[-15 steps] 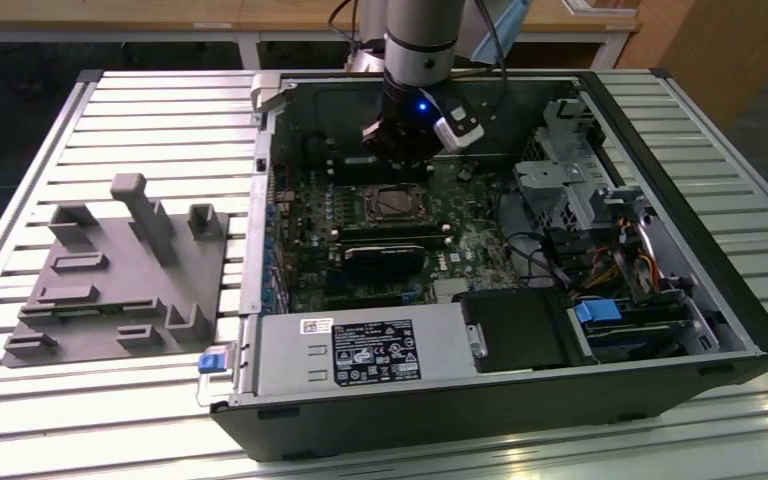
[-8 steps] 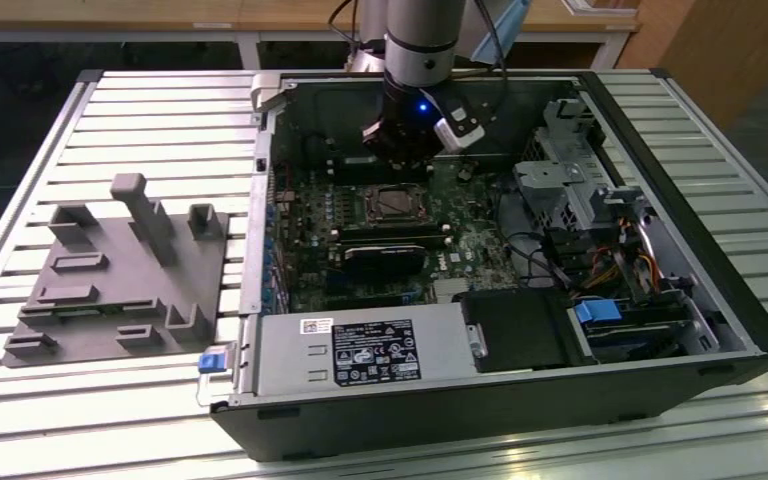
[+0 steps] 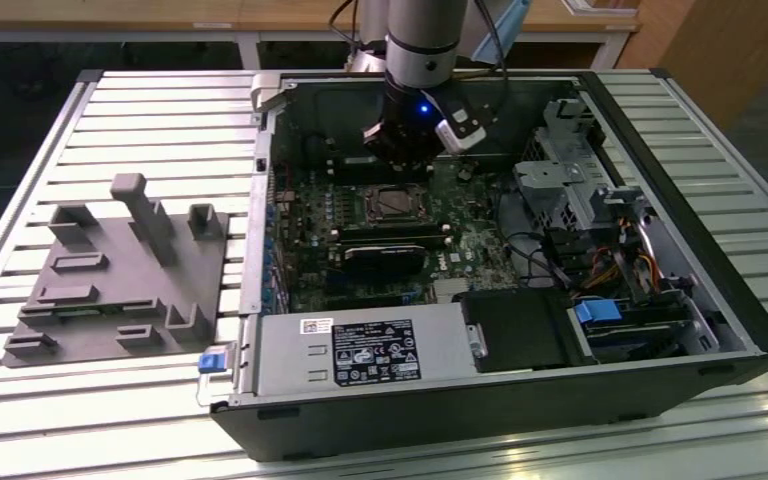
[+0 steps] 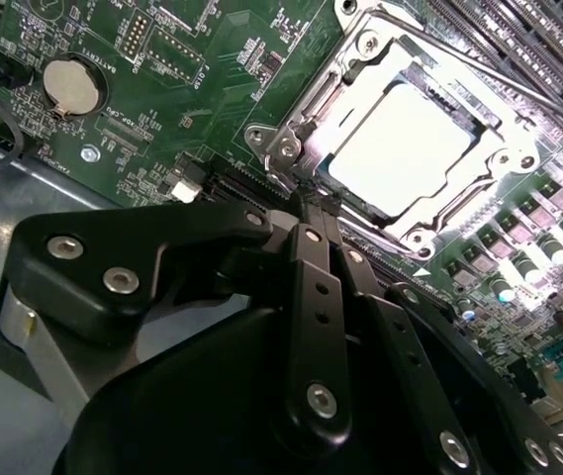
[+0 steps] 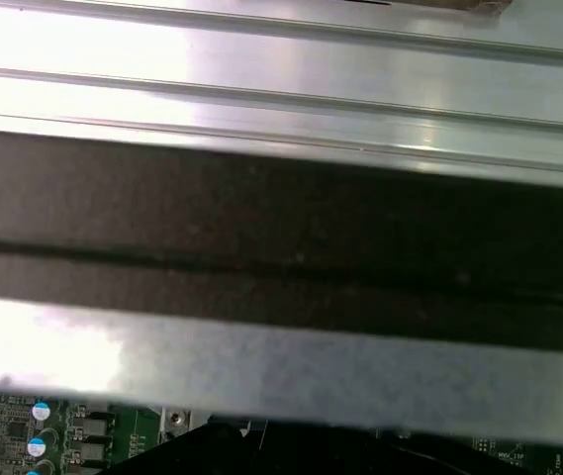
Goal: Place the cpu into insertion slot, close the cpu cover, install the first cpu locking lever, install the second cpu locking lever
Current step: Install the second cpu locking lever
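Hiding its own fingertips, the claw (image 4: 306,213) hangs beside the covered cpu (image 4: 410,148).

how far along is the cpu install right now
The cpu already sits in the insertion slot, and the cpu cover looks closed over it, its metal frame lying flat around the silvery top. The tool hangs right at the socket's edge, near a thin lever wire; whether it grips anything cannot be told. Whether either locking lever is latched is not clear, so the lever steps seem to be what is left.
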Controlling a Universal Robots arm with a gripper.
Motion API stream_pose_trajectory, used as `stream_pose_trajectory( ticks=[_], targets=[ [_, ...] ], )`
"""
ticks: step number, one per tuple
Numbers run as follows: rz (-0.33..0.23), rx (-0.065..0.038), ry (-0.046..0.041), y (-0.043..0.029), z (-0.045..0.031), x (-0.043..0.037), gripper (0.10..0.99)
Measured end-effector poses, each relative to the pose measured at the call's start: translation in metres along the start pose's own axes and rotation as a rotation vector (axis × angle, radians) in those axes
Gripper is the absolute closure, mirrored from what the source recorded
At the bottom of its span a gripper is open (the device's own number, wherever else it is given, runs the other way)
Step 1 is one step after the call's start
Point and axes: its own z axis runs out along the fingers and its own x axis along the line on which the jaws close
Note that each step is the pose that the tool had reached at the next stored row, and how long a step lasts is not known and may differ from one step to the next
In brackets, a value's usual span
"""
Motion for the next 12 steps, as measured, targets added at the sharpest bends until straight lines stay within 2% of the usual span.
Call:
stream_pose_trajectory(
  ticks=[12],
  targets=[
    [0.0,0.0,0.0001,-0.0022,-0.0002,-0.0004,0.98]
  ],
)
